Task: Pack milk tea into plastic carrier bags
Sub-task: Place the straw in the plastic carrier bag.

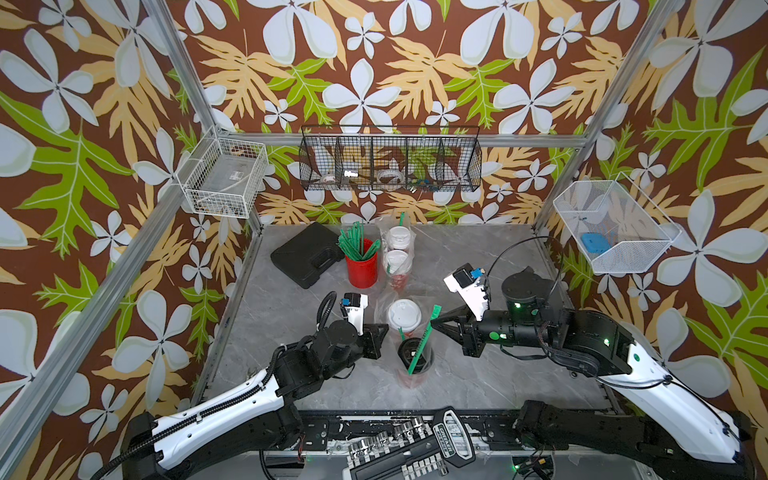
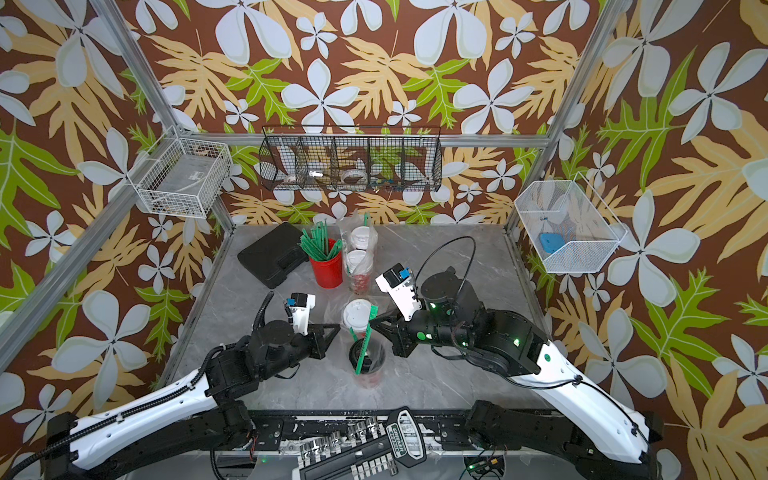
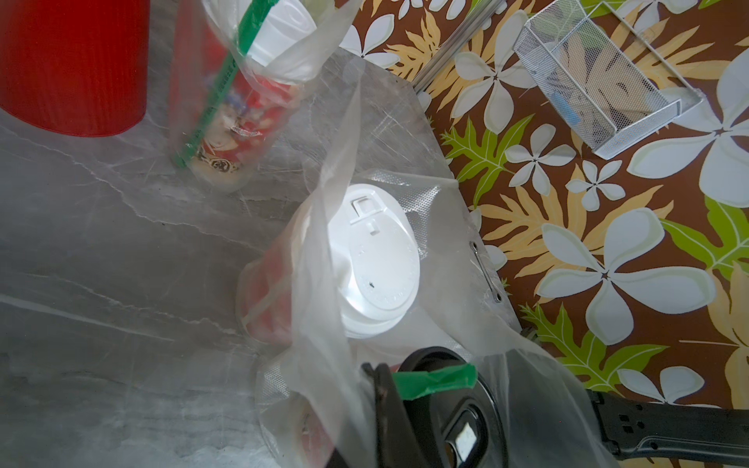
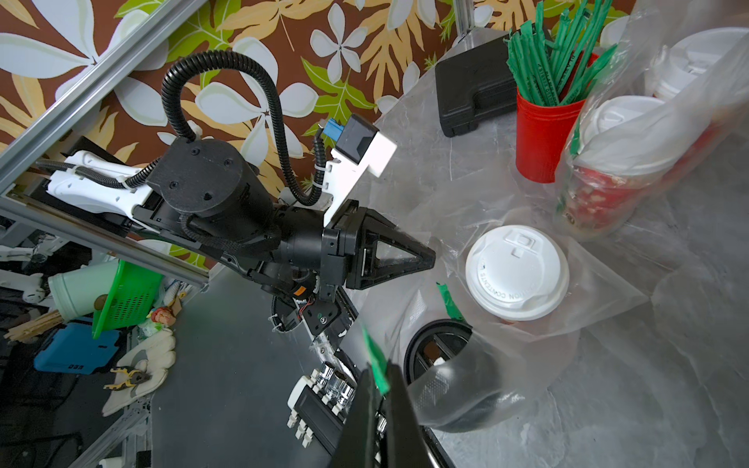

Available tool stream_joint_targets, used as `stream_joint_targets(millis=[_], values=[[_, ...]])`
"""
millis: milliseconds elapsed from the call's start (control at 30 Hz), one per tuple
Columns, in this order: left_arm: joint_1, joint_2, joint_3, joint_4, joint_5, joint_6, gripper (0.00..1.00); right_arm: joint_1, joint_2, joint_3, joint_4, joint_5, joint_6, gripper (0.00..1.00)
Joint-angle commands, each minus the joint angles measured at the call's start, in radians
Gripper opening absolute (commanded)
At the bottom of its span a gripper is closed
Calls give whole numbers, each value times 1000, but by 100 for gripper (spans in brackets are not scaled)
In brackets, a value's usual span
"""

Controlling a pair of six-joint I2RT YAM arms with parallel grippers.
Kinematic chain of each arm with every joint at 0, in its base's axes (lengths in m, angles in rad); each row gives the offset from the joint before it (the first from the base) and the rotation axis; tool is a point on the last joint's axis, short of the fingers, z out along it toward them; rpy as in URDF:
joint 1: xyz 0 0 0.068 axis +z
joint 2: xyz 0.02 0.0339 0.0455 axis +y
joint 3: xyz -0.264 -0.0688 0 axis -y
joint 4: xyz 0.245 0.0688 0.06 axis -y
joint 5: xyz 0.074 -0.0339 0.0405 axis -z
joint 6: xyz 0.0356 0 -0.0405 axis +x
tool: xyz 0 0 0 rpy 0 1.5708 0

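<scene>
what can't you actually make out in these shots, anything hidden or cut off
- Left fingers: left wrist view, cut off by the frame edge and draped in the near bag; whether they pinch it is unclear.
- Black-lidded cup: right wrist view, sides hidden by its lid and crinkled plastic.
- Black wire basket: both top views, contents too small behind mesh.
- Rear cup in the far bag: sides hidden by the front cup.

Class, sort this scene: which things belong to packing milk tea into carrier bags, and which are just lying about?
Job: white-lidded cup, black-lidded cup, near carrier bag; two bagged cups, far carrier bag; red cup of straws, one straw per cup.
Lying about: black case, socket set, three wire baskets.
</scene>
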Motion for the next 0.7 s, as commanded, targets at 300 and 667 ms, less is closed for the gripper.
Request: stream_joint_targets(millis=[300,667], values=[[0,-14,9,12,7,4,0,3,16,9,46,20,-37,0],[0,-10,11,24,18,3,0,42,11,-41,104,-20,-5,0]])
